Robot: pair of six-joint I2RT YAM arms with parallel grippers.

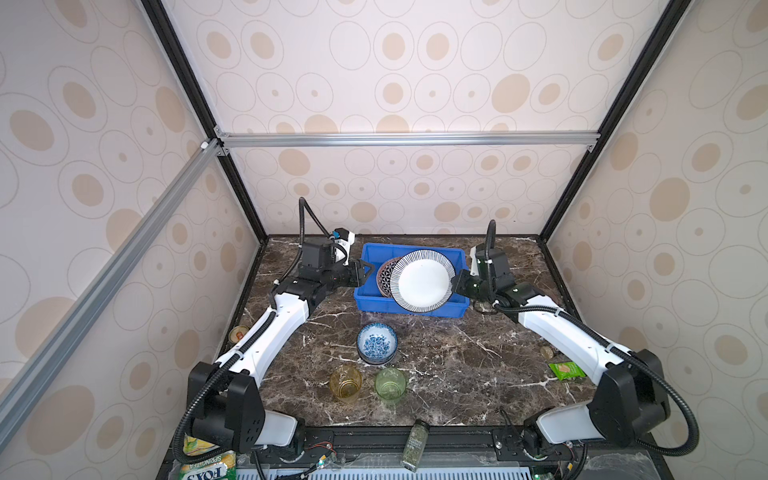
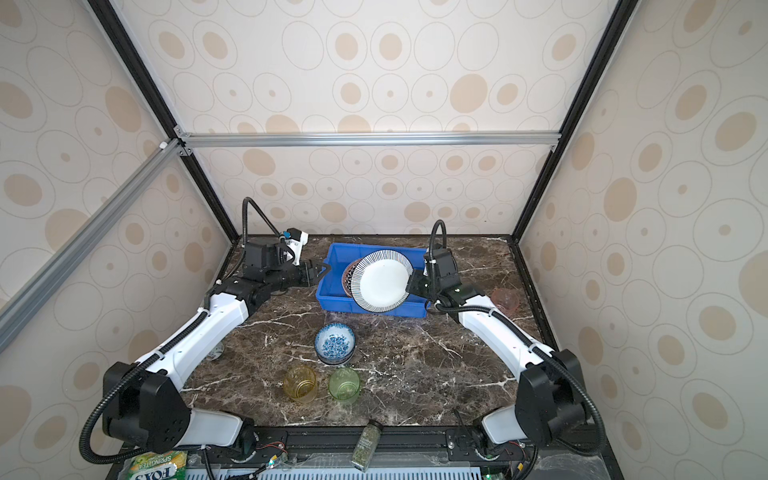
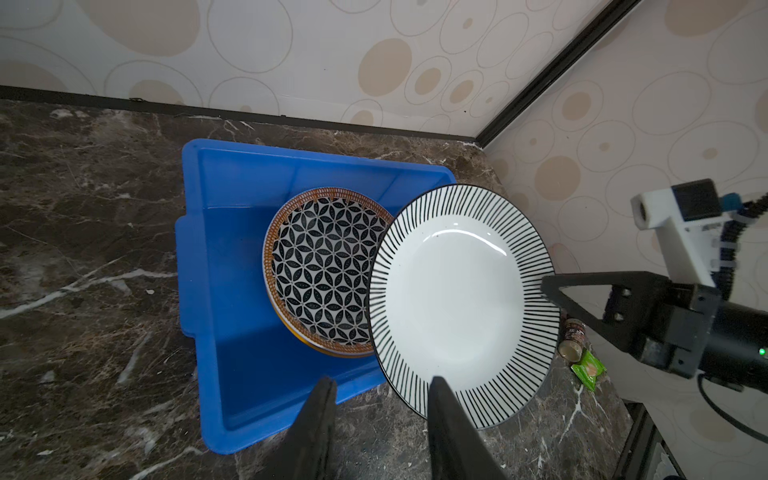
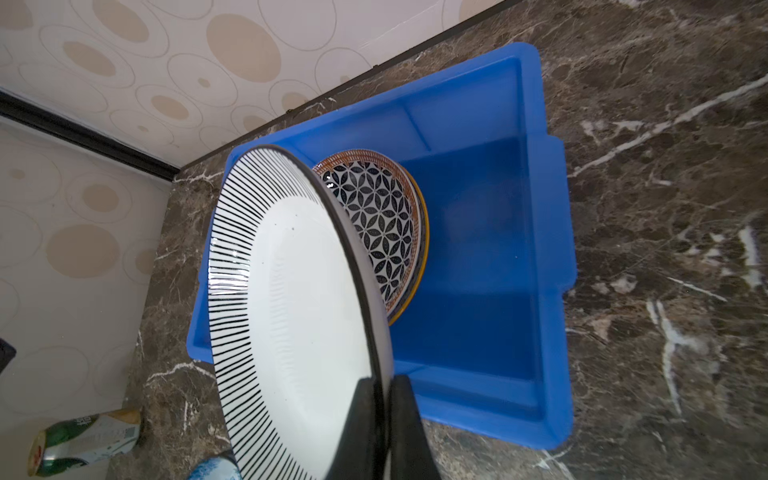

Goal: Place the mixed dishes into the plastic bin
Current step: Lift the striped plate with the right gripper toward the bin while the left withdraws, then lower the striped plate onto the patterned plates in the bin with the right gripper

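Note:
The blue plastic bin (image 1: 374,306) (image 2: 332,302) stands at the back of the table. A black geometric plate (image 1: 384,274) (image 3: 328,266) (image 4: 378,220) lies inside it on another plate. My right gripper (image 1: 456,282) (image 4: 384,399) is shut on the rim of a striped-rim white plate (image 1: 422,280) (image 2: 384,280) (image 3: 457,299) (image 4: 299,311), held tilted over the bin's right half. My left gripper (image 1: 365,270) (image 3: 382,395) is open and empty at the bin's left end. On the table in front sit a blue floral bowl (image 1: 377,344), a yellow tumbler (image 1: 345,382), a green tumbler (image 1: 390,384) and, behind the right arm, a pink tumbler (image 2: 505,299).
A spice jar (image 1: 413,444) lies at the front edge. A tin can (image 1: 238,332) lies by the left arm. A green packet (image 1: 566,370) and a small jar (image 1: 546,352) sit beside the right arm. A snack bag (image 1: 208,465) is at the front left.

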